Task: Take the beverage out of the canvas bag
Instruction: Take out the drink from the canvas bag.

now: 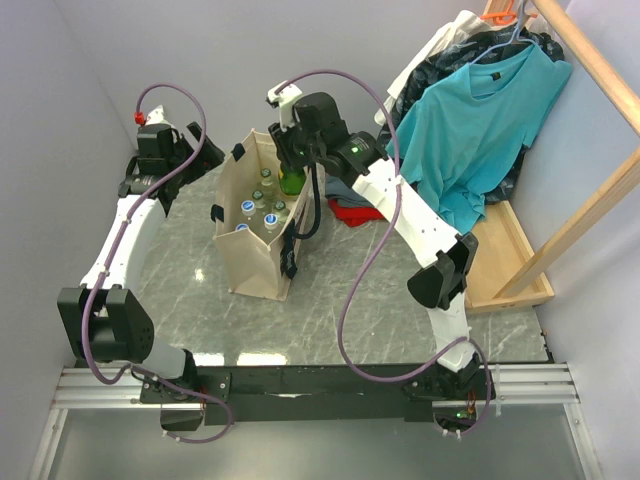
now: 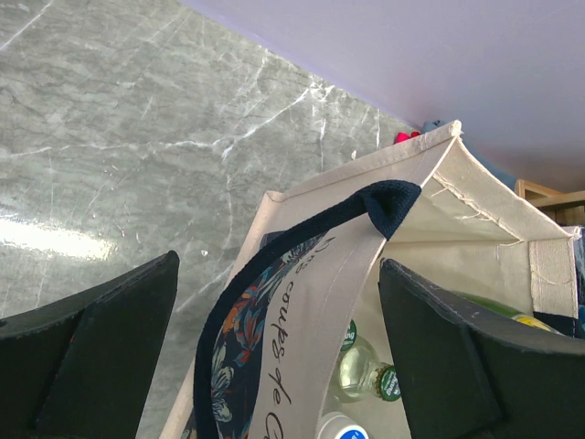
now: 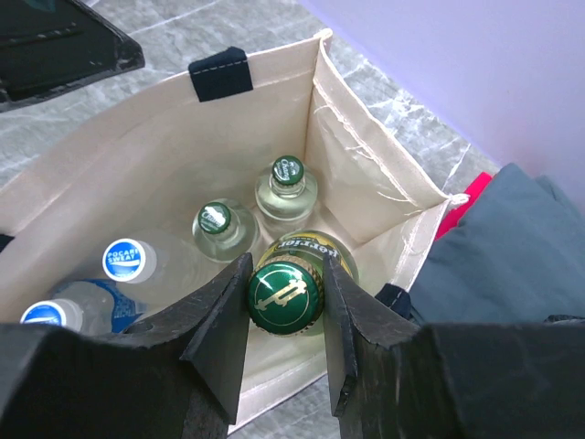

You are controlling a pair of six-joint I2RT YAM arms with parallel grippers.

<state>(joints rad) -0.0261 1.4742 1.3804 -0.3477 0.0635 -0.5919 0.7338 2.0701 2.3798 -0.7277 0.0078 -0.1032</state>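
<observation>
The beige canvas bag (image 1: 250, 262) stands upright in the middle of the table, its mouth open. My right gripper (image 1: 291, 163) hangs over its right far corner, shut on the cap and neck of a green beverage bottle (image 1: 292, 183). In the right wrist view the gripper (image 3: 287, 267) pinches the green cap (image 3: 285, 294) from both sides, with the bottle's body inside the bag (image 3: 366, 155). My left gripper (image 1: 213, 157) is at the bag's left rim. In its own view it (image 2: 279, 265) stands open, the black strap handle (image 2: 388, 203) lying between the fingers without touching them.
Several other bottles stand in the bag: clear ones with green caps (image 3: 218, 218) and blue-capped ones (image 3: 122, 259). A red cloth (image 1: 345, 212) lies right of the bag. A teal T-shirt (image 1: 480, 130) hangs on a wooden rack (image 1: 590, 200) at the right.
</observation>
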